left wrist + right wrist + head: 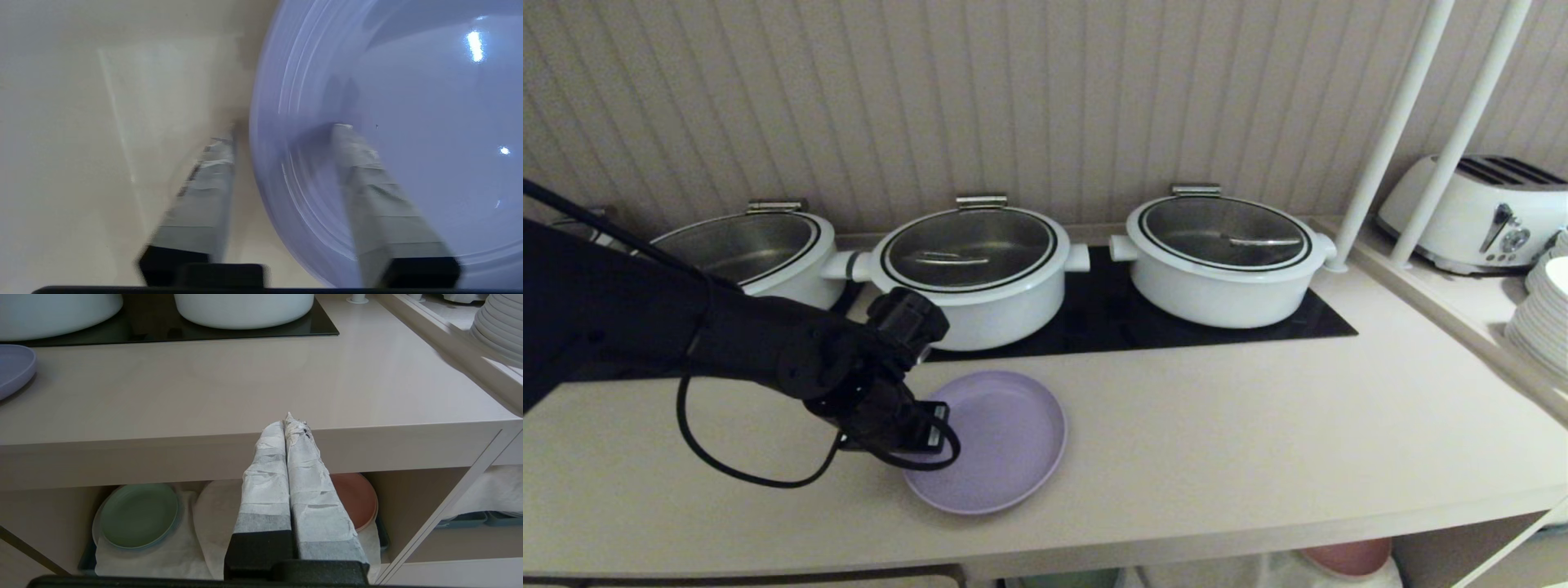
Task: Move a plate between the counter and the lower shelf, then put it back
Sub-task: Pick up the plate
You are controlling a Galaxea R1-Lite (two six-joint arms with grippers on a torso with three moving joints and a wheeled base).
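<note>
The lavender plate (1013, 433) lies flat on the beige counter (1258, 425), just in front of the middle pot. My left gripper (931, 437) reaches in from the left and points down at the plate's left rim. In the left wrist view the plate (408, 102) fills the right side. The left gripper (286, 130) straddles its rim, one finger (212, 183) outside over the counter and the other inside the plate, with a gap showing beside the rim. My right gripper (288, 418) hangs shut and empty before the counter's front edge, above the lower shelf (408, 498).
Three white lidded pots (980, 269) stand on the black hob behind the plate. A toaster (1478, 212), a stack of white plates (1543, 318) and two white poles (1396, 122) are at the right. A green plate (139, 514) and a pink-red plate (355, 498) lie on the shelf's cloth.
</note>
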